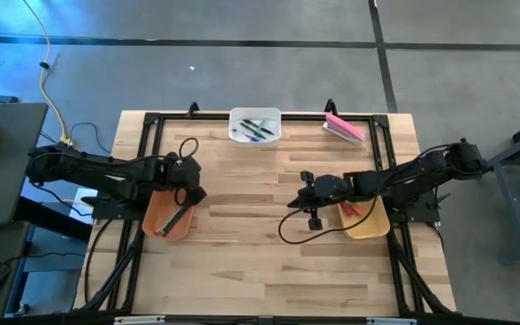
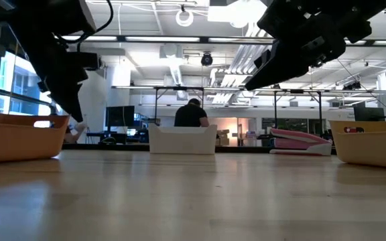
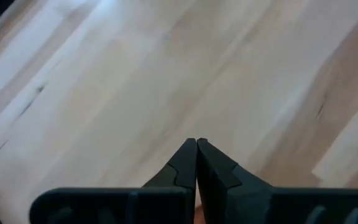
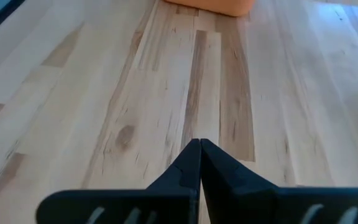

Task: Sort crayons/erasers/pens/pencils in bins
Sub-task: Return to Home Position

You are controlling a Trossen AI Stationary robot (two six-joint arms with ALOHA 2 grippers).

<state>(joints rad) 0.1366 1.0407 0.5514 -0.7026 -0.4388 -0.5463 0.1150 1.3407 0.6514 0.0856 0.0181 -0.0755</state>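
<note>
The near half of the desk [image 1: 260, 271] is bare wood. Farther in, the orange bin [image 2: 15, 140] sits at the left side with a dark stick [image 1: 174, 219] lying slantwise in it; whether it is a pencil or a pen I cannot tell. The left gripper [image 3: 196, 142] hangs above the desk at that bin's inner far corner, its two fingers pressed tight together with nothing between them.

Across from it, at the right side, stands the yellow bin [image 2: 374, 144], with reddish crayons [image 1: 355, 209] in it. The right gripper [image 4: 199, 143] hovers over bare wood just beside that bin, on the side toward the middle of the desk and pointing toward the orange one. Its fingers too are closed on each other and hold nothing.

At the far edge, in the middle, is the white bin [image 2: 183, 142] with several pens [image 1: 255, 129] lying in it, dark and teal. To its right, well apart from it, a pink block [image 2: 300, 142] rests on the desk near the far corner.

Beyond the desk a person [image 2: 191, 115] in a dark top shows just behind the white bin.
</note>
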